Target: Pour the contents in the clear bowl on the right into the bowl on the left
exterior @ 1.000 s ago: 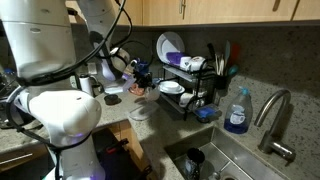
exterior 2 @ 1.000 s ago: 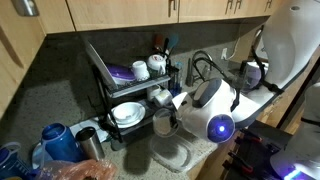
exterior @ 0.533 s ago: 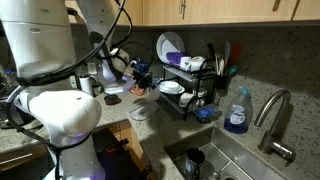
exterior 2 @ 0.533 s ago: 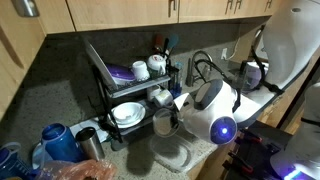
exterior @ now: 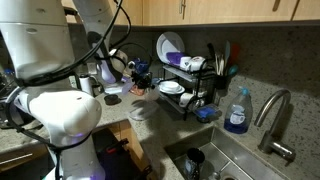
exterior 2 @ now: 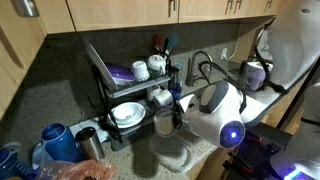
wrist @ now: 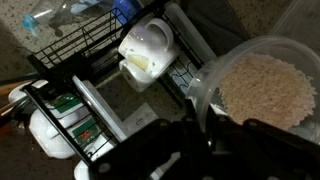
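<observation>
In an exterior view the arm's elbow has swung slightly aside over the last second. The gripper stays clenched on the rim of the clear bowl, which is held up near the dish rack. The contents lie level inside (no spill shows). This looks like the carry toward the receiving bowl, with the pour not yet begun. The rack crowds one side, and the counter away from it looks freer.
</observation>
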### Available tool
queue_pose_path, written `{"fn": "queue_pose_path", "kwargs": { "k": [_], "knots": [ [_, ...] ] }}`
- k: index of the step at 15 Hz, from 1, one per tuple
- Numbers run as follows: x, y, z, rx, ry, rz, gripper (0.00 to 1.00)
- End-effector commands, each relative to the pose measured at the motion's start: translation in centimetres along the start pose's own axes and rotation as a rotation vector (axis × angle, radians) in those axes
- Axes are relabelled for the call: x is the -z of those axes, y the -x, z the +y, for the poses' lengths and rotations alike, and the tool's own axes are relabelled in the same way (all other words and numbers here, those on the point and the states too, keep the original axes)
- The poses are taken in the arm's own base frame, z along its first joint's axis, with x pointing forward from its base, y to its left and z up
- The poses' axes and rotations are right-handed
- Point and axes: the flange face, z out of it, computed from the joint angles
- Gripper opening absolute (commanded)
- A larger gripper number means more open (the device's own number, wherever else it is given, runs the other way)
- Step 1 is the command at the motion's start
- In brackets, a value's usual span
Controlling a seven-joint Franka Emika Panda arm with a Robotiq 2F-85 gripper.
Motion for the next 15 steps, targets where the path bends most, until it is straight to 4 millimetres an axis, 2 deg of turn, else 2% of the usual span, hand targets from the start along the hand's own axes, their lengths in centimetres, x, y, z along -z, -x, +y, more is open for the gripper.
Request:
{"fn": "queue_pose_path", "kwargs": {
  "k": [1, 15],
  "knots": [
    [0.70, 0.16, 0.89, -0.020, 0.021, 0.051, 0.03],
    [0.63, -0.28, 1.27, -0.039, 0.033, 0.124, 0.03]
  ]
}}
